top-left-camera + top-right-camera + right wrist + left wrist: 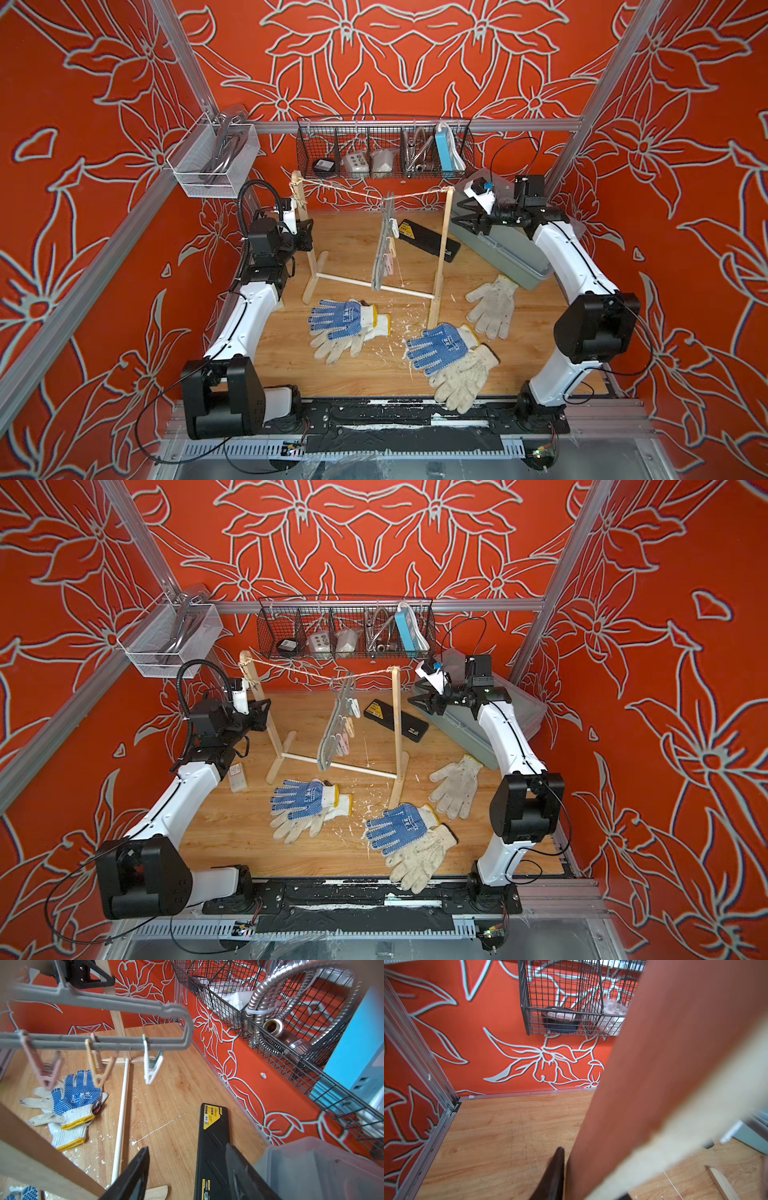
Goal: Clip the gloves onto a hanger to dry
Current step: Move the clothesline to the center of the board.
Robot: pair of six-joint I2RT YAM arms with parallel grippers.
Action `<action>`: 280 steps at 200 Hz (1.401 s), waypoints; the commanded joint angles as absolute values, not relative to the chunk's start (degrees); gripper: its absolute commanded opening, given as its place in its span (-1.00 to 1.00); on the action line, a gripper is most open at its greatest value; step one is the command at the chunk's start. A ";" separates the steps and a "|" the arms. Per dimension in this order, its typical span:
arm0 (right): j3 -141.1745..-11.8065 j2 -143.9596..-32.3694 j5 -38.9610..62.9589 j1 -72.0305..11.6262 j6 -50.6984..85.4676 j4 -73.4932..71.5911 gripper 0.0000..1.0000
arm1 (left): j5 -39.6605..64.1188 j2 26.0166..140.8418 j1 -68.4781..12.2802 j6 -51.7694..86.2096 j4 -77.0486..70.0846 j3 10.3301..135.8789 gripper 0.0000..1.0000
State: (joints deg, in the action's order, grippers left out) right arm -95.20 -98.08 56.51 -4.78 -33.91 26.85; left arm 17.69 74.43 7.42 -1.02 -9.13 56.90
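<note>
Several gloves lie on the wooden table. In both top views a blue-dotted glove [338, 318] rests on a plain one [340, 347]. A second blue-dotted glove [436, 347] overlaps a soiled plain glove [463, 378], and another plain glove [492, 305] lies to the right. A grey hanger [384, 245] with pastel clips [95, 1061] hangs from the string [345, 193] of a wooden rack. My left gripper [306, 235] holds the rack's left post [654, 1084] between its fingers. My right gripper [187, 1147] stands open and empty beside the right post [442, 253].
A black case [428, 239] and a grey lidded bin [498, 249] lie behind the rack at the right. A black wire basket [386, 149] and a white mesh basket [212, 162] hang on the frame. White flecks litter the table [374, 374].
</note>
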 commanded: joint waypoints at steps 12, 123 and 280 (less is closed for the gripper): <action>-90.89 -92.63 52.80 -4.98 -29.63 22.77 0.38 | 15.09 75.21 6.94 1.23 -7.49 57.22 -0.59; -62.87 -69.24 49.21 -8.04 -14.84 9.05 0.60 | 2.81 76.46 4.46 3.69 -5.74 58.97 -0.95; -76.40 -86.19 45.51 -12.23 -20.17 4.78 0.23 | -0.07 72.52 3.34 9.29 -6.64 54.93 -0.87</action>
State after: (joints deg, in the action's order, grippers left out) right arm -73.21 -84.55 42.35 -13.28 -19.35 5.50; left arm -0.12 73.43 3.27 4.49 -8.34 56.23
